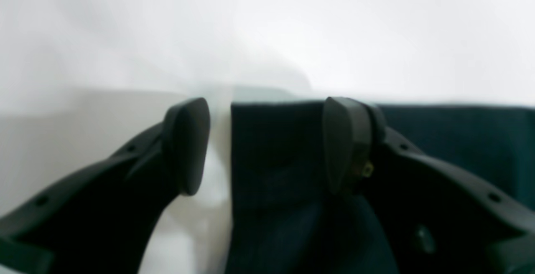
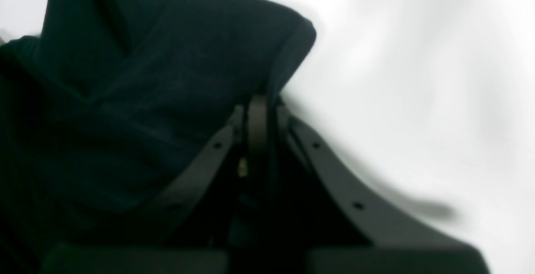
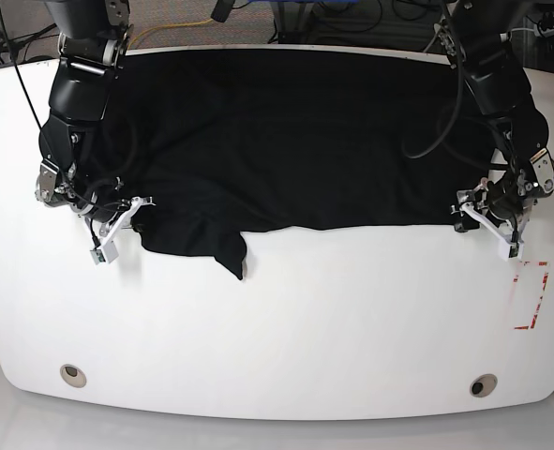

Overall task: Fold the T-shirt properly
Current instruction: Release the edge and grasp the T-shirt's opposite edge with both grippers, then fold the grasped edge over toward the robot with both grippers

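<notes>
The black T-shirt (image 3: 295,141) lies spread over the far half of the white table (image 3: 286,328), with a loose flap hanging toward me at its front right (image 3: 225,248). At the shirt's right front corner, my right gripper (image 3: 117,228) is shut on a raised fold of the T-shirt (image 2: 188,65), its fingertips (image 2: 257,115) pressed together. My left gripper (image 3: 487,223) sits at the left front corner. It (image 1: 267,144) is open, and the edge of the T-shirt (image 1: 271,161) lies between its fingers without being pinched.
A red outlined rectangle (image 3: 531,295) is marked on the table in front of the left arm. Two round holes (image 3: 72,375) (image 3: 484,385) sit near the table's front edge. Cables run behind the back edge (image 3: 183,33).
</notes>
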### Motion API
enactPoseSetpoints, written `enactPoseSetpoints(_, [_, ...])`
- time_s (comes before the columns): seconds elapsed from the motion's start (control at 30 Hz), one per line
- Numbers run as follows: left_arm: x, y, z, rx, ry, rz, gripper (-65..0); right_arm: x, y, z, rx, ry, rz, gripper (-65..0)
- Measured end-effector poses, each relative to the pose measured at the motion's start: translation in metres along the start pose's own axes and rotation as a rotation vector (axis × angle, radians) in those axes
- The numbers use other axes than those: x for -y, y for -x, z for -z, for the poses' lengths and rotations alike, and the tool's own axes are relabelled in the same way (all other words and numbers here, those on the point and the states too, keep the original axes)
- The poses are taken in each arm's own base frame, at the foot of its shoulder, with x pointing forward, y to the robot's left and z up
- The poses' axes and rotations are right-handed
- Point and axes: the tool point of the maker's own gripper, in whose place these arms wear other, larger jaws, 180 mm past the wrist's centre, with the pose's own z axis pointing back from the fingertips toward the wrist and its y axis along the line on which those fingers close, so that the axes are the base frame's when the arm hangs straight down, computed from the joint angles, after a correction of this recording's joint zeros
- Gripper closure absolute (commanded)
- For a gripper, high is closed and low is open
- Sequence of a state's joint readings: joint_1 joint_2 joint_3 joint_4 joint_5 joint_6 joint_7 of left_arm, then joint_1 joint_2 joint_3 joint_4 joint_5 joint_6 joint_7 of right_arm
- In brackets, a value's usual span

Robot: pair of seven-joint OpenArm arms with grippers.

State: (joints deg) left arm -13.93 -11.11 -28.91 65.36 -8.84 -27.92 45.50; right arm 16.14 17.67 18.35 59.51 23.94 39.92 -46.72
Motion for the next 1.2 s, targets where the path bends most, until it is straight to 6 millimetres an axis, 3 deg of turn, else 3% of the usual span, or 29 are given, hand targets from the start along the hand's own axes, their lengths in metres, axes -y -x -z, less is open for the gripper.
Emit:
enactPoseSetpoints(0.07, [0.001, -0.001, 0.001, 0.0, 0.003, -0.001, -27.6, -0.001, 0.0, 0.0, -0.005, -0.001, 0.0, 0.0])
enactPoseSetpoints(0.17, [0.001, 0.003, 0.0, -0.002, 0.004, -0.003, -4.7, 0.0, 0.0, 0.0, -0.011, -0.001, -0.002, 0.0])
enactPoseSetpoints(0.2, [0.0, 0.004, 0.0, -0.005, 0.003, -0.003, 0.0, 0.0, 0.0, 0.0, -0.01, -0.001, -0.003, 0.0])
enactPoseSetpoints(0.33, [0.0, 0.005, 0.0, -0.008, 0.004, -0.004, 0.0, -0.001, -0.001, -0.002, -0.015, 0.004, -0.018, 0.0])
enactPoseSetpoints(0.57, [0.001, -0.003, -0.005, -0.021, -0.01, 0.025, 0.0, -0.014, -0.035, -0.014, 0.039, 0.02, -0.11, 0.0])
enactPoseSetpoints(0.77, [0.0, -0.038, -0.027, 0.06, -0.055, 0.094, 0.0, -0.023, -0.054, -0.031, 0.046, 0.053, -0.201, 0.0])
enactPoseSetpoints(0.93, [0.011, -0.058, -0.045, 0.105, -0.037, 0.201, 0.0, -0.029, -0.067, -0.048, 0.055, 0.086, -0.27, 0.0])
enactPoseSetpoints(1.07, [0.012, -0.068, -0.058, 0.132, -0.056, 0.241, 0.0, -0.039, -0.072, -0.065, 0.084, 0.117, -0.336, 0.0])
enactPoseSetpoints(1.2, [0.011, -0.06, -0.069, 0.128, -0.077, 0.28, 0.0, -0.034, -0.063, -0.085, 0.086, 0.164, -0.338, 0.0])
